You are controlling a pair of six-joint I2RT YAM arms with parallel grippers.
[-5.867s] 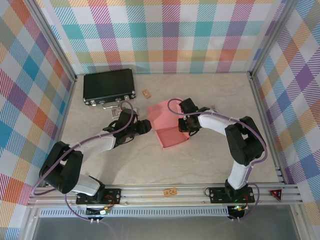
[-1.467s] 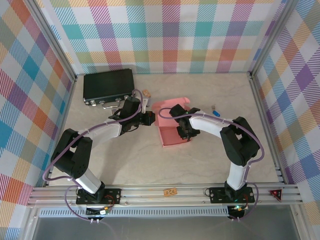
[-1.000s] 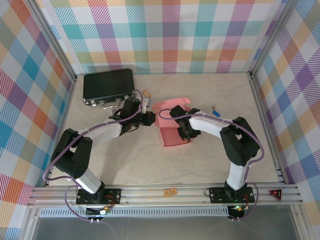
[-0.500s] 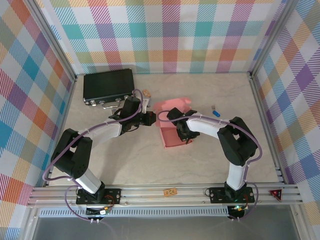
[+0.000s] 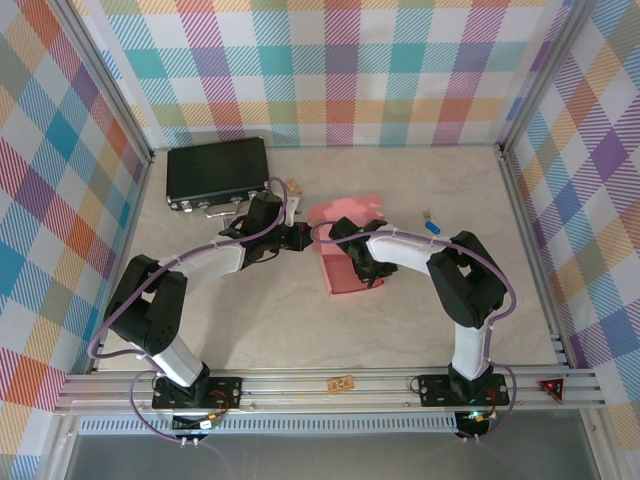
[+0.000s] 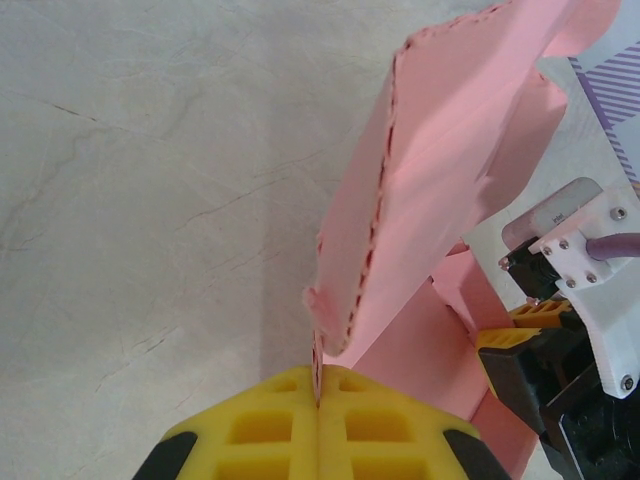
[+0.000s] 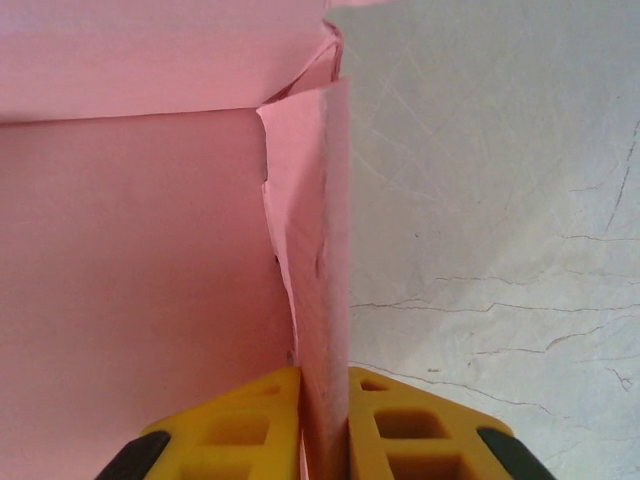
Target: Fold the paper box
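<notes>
Pink paper box (image 7: 130, 280), wall inside right tool (image 7: 323, 388)

Left gripper (image 6: 318, 402) and right gripper (image 7: 323, 405) close together, jaws apparently pinched tight.

Top view: high at the near side, looking down across the whole scene. Wrist views: close-up, both sharing the paper box (image 5: 335, 213).
</notes>
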